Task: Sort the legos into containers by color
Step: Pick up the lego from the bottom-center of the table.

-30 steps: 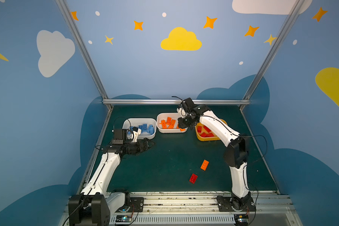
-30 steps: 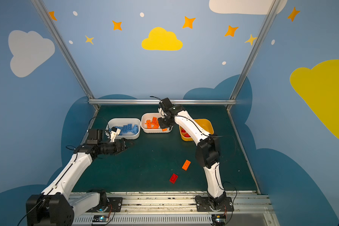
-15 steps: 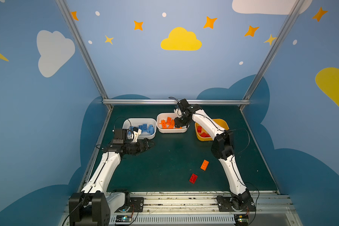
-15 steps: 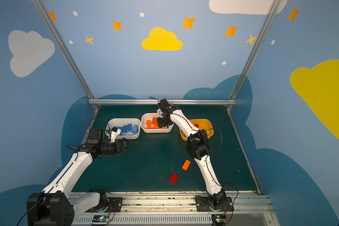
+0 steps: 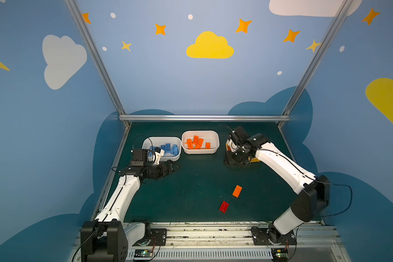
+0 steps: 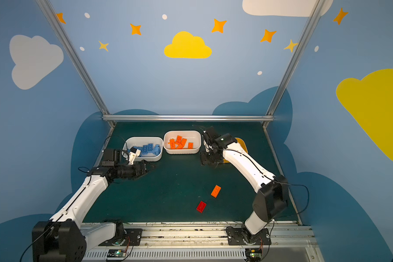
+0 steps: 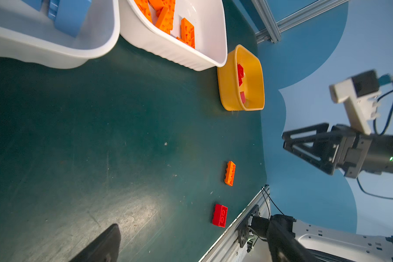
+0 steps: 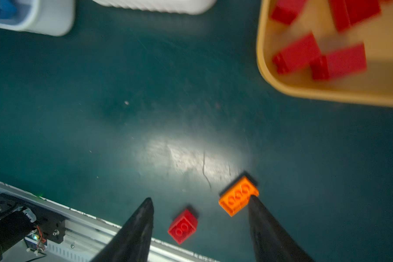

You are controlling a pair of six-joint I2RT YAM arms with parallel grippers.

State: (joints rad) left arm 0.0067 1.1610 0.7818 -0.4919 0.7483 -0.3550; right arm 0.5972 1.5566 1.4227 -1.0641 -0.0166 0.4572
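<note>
Blue legos fill a white container (image 5: 146, 143), and orange legos lie in the white container (image 5: 216, 138) beside it. Red legos (image 8: 304, 54) lie in the yellow container (image 8: 281, 88), which my right arm mostly hides in both top views. A loose orange lego (image 5: 237, 191) and a loose red lego (image 5: 224, 206) lie on the mat near the front. My right gripper (image 5: 233, 161) hangs open and empty above the mat, just in front of the yellow container. My left gripper (image 5: 171, 167) stands open and empty in front of the blue legos' container.
The dark green mat (image 5: 191, 181) ends at a metal rail (image 5: 202, 229) along the front and at frame posts at the back corners. The three containers stand in a row along the back.
My right gripper has left the orange legos' container, moving right and toward the front to the yellow container's near corner, and its jaws have opened. The left arm has not moved.
</note>
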